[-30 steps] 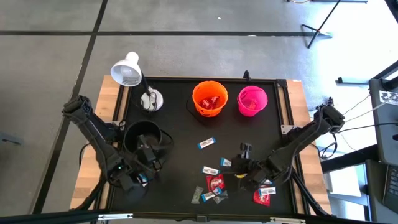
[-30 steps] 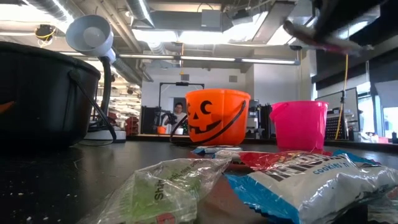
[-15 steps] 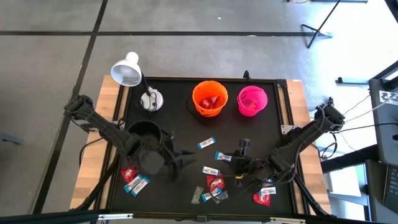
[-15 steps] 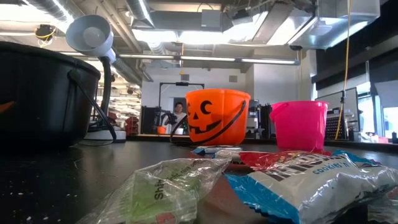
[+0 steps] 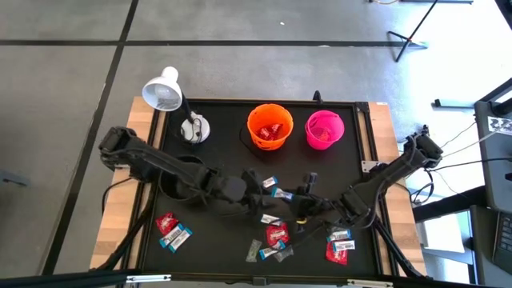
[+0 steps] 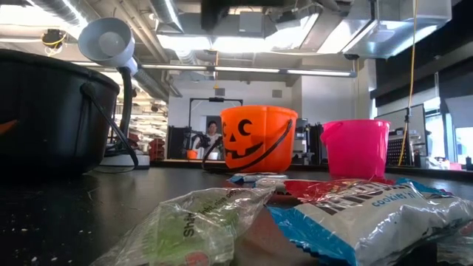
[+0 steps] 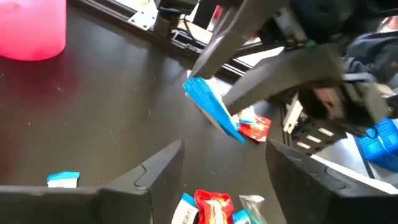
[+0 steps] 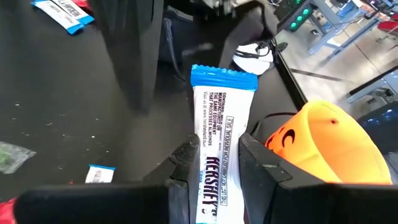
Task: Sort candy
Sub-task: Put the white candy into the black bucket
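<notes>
Black table (image 5: pixel 208 128) under me, wood edging at both sides. Black bucket (image 5: pixel 182 174) sits at the left, partly under my left arm; orange pumpkin bucket (image 5: pixel 269 126) and pink bucket (image 5: pixel 324 130) stand side by side at the far edge. White desk lamp (image 5: pixel 163 90) at the far left corner.

My left arm reaches across toward the table's middle. My left claw (image 7: pixel 221 163) is spread wide, nothing between the fingers, hanging above the black surface near my other claw.

My right claw (image 8: pixel 214 160) comes in from the right to the middle of the table and pinches a blue-and-white candy bar (image 8: pixel 217 134) by its lower part; the bar sticks out forward past the fingers, lifted off the table.

The rest of the candy lies loose: a blue-and-white piece (image 5: pixel 269 183) at mid-table, a red piece and two blue-and-white bars (image 5: pixel 170 230) near left, a mixed cluster (image 5: pixel 274 242) near centre, more (image 5: pixel 339 246) near right. Red wrappers show inside the orange bucket.
</notes>
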Action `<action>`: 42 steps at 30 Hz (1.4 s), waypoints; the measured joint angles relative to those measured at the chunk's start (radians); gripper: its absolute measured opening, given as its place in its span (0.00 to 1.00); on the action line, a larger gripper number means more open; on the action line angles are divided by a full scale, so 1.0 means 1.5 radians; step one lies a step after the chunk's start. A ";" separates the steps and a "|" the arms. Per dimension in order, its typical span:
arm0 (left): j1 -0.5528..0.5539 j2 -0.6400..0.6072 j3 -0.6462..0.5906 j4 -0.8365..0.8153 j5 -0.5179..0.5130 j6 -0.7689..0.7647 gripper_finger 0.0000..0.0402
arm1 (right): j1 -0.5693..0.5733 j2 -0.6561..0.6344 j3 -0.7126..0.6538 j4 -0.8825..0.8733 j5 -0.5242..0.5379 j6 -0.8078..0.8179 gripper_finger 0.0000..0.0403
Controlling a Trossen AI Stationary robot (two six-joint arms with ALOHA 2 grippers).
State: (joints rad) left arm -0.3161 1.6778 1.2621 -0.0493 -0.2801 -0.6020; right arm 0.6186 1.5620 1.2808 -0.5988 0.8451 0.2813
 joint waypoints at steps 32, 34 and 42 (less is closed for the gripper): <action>0.023 0.017 0.000 0.058 -0.090 -0.027 0.51 | -0.003 0.001 0.000 -0.001 -0.012 0.000 0.21; 0.022 0.017 0.000 0.058 -0.090 -0.028 0.50 | -0.003 0.001 0.000 -0.001 -0.012 0.000 0.21; 0.021 0.017 0.001 0.058 -0.095 0.001 0.39 | -0.003 0.001 0.000 -0.002 -0.010 0.000 0.21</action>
State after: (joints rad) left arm -0.2844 1.7027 1.2629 0.0372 -0.4229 -0.6007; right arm 0.6140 1.5639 1.2808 -0.6017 0.8294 0.2819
